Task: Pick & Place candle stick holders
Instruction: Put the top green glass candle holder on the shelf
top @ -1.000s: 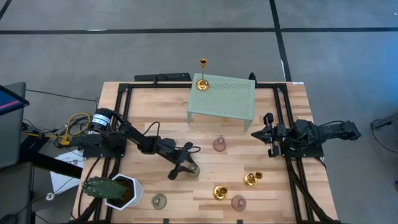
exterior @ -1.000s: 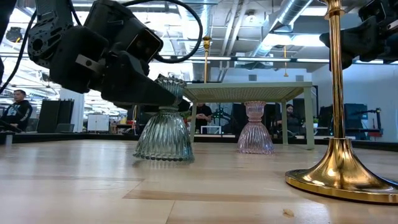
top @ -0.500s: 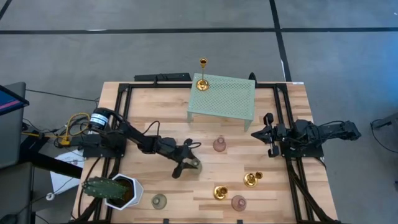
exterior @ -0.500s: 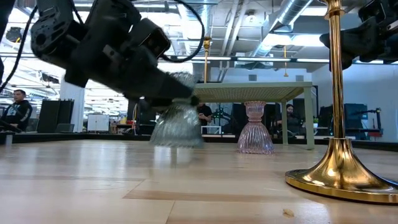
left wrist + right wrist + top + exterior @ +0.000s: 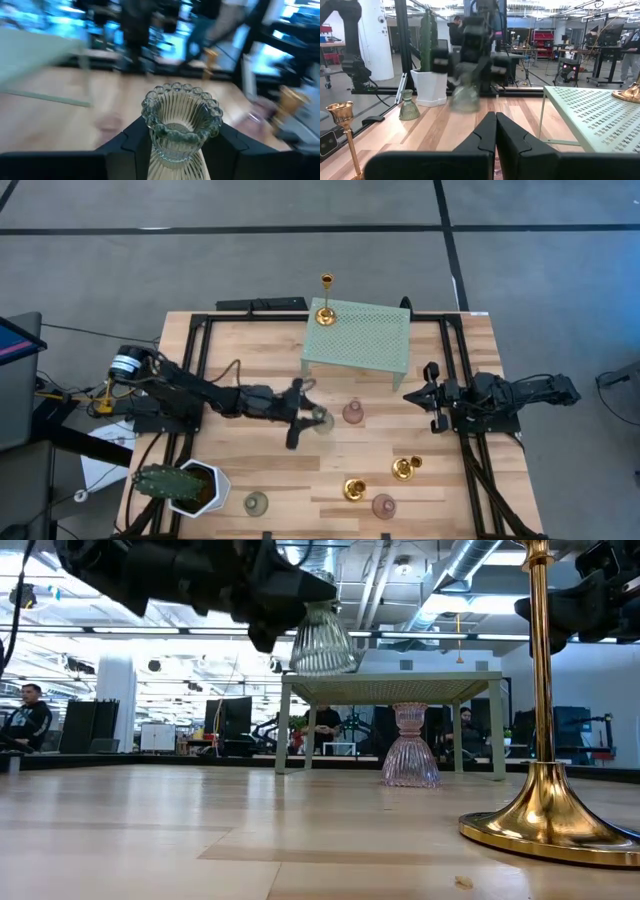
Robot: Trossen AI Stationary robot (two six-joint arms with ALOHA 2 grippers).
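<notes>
Left gripper, fingers clamped on a pale green holder, has lifted it off the desk since a second ago, near the mint-green stand. Placement remains. Right gripper waits, fingers together.

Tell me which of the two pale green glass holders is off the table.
The one clamped in the left gripper, the lifted green holder, near the pink one. The other green holder stands beside the cactus pot.

The mint-green stand and pink holder crowd bare table beyond.
</notes>
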